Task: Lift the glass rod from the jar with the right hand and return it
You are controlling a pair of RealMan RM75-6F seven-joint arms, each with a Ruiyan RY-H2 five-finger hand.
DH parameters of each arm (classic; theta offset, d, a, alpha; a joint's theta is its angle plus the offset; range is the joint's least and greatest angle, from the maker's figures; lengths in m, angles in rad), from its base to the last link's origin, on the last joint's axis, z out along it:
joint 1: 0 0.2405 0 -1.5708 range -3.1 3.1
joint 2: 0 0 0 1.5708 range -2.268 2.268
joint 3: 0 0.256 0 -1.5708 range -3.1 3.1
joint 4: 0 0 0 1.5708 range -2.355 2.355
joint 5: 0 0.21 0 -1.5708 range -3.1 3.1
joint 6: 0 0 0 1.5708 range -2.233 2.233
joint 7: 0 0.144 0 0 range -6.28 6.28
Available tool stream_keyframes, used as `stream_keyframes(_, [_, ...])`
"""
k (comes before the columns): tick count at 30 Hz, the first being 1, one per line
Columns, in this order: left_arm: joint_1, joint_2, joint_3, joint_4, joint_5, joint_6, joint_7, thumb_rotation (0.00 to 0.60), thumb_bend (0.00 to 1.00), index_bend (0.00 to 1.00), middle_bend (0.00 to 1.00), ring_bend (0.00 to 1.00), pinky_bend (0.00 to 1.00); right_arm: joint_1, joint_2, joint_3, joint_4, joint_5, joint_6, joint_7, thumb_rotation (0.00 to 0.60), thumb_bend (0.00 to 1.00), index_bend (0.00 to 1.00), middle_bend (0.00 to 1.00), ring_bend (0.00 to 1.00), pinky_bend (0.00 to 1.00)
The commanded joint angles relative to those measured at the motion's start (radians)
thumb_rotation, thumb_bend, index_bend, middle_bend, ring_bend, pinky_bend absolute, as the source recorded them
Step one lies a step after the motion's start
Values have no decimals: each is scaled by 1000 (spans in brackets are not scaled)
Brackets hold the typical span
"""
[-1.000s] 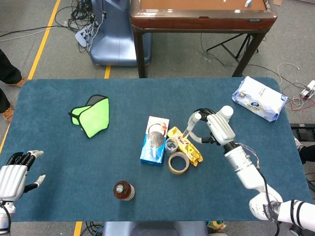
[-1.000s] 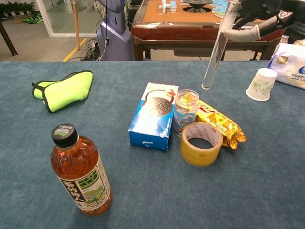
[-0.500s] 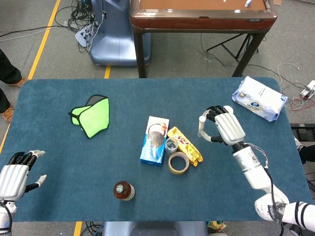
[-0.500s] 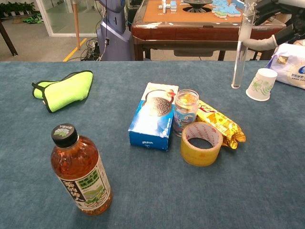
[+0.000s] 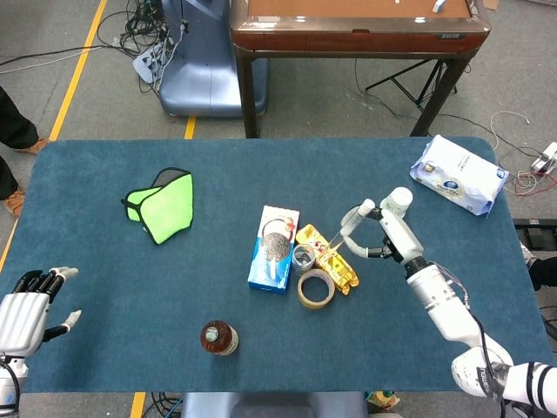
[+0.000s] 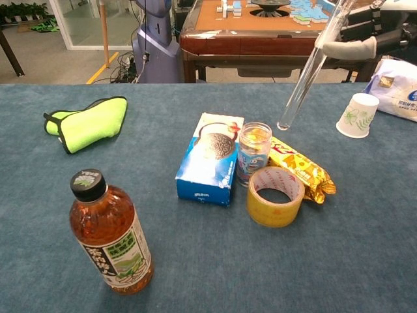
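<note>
My right hand (image 5: 380,232) holds the clear glass rod (image 6: 311,70) up in the air, and its fingers (image 6: 350,49) show at the top right of the chest view. The rod slants, with its lower tip just right of and a little behind the small glass jar (image 6: 253,152), clear of the rim. From the head view the jar (image 5: 304,258) stands between the blue box and the yellow packet, and the rod (image 5: 336,239) is only faintly visible. My left hand (image 5: 26,312) hovers at the table's near left corner, fingers apart and holding nothing.
A blue cookie box (image 6: 210,166), a tape roll (image 6: 276,195) and a yellow snack packet (image 6: 303,168) crowd the jar. A tea bottle (image 6: 111,235) stands near front left, a green cloth (image 6: 88,122) far left. A paper cup (image 6: 357,115) and tissue pack (image 5: 459,174) lie right.
The rod went from upright near the cup to slanted, its lower tip swinging left towards the jar. My right hand moved left with it. The left hand stayed still.
</note>
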Motion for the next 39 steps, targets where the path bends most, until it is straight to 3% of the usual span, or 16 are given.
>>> stream_keyframes(1, [-1, -1, 1, 0, 1, -1, 0, 600, 239, 252, 253, 312, 161, -9, 5, -10, 37, -35, 33, -171, 600, 543, 633, 424, 243, 194])
stream_keyframes(6, [-4, -3, 0, 0, 2, -5, 3, 600, 239, 253, 253, 312, 161, -19, -17, -22, 64, -48, 125, -415, 600, 543, 639, 424, 243, 194])
stream_keyframes(10, [-6, -4, -1, 0, 2, -6, 3, 600, 238, 252, 253, 312, 161, -30, -40, -22, 71, -39, 177, -518, 600, 543, 646, 427, 243, 194])
stream_keyframes(13, [-6, -4, -2, -1, 2, -6, 3, 600, 239, 253, 253, 312, 161, -38, -39, -10, 33, -1, 151, -428, 600, 543, 653, 431, 243, 194])
stream_keyframes(22, [-7, -3, -1, -3, 1, -7, 9, 600, 239, 253, 253, 312, 161, -58, -6, 41, -40, 42, 11, 72, 600, 543, 653, 434, 247, 194])
stream_keyframes(25, [-6, -4, -1, -2, 1, -6, 8, 600, 239, 253, 253, 312, 161, -59, 15, 51, -43, 28, -25, 174, 600, 543, 653, 434, 251, 194])
stream_keyframes(27, [-6, -4, 0, -1, 1, -6, 7, 600, 238, 252, 253, 312, 161, -58, 21, 49, -30, 13, -28, 177, 600, 543, 653, 435, 255, 194])
stream_keyframes(30, [-6, -5, 1, 1, -1, -8, 7, 600, 239, 253, 253, 312, 161, -55, 24, 31, 1, -8, -10, 78, 600, 543, 653, 435, 256, 194])
stream_keyframes(39, [-11, -8, 0, 1, 0, -14, 11, 600, 239, 252, 253, 312, 161, -47, -10, -5, 62, -58, 133, -390, 600, 543, 657, 435, 256, 194])
